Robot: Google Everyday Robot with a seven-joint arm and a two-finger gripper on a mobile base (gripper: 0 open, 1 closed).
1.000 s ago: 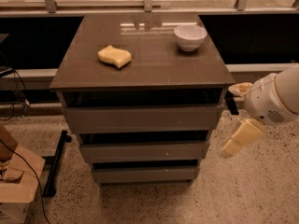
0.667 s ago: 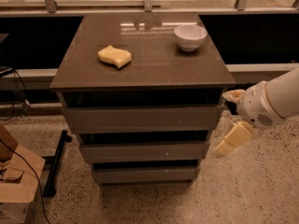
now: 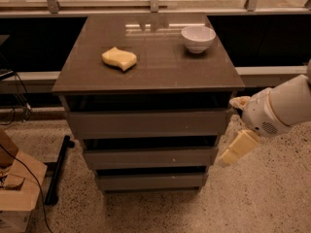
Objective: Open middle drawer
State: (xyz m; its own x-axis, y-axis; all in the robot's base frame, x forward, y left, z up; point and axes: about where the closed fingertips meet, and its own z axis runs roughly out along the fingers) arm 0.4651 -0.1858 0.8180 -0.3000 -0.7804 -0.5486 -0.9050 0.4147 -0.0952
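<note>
The middle drawer (image 3: 150, 158) is a flat grey-brown front with a tiny pale dot near its centre, set between a taller front above and a shorter one below. It sits pushed in. My gripper (image 3: 227, 130) is at the cabinet's right side, on a white arm coming in from the right. It is open and empty. Its lower finger (image 3: 238, 148) slants down to the right end of the middle drawer, touching or nearly touching it. The upper finger (image 3: 238, 102) is by the top drawer's right end.
The top drawer (image 3: 146, 124) and bottom drawer (image 3: 150, 181) are pushed in. On the cabinet top (image 3: 160, 67) lie a yellow sponge (image 3: 119, 58) and a white bowl (image 3: 198, 38). A cardboard box (image 3: 17, 193) and a black bar (image 3: 57, 169) are on the floor at left.
My gripper has moved left and a little down, from beside the cabinet to its right edge at the height of the middle drawer. The drawers have not moved.
</note>
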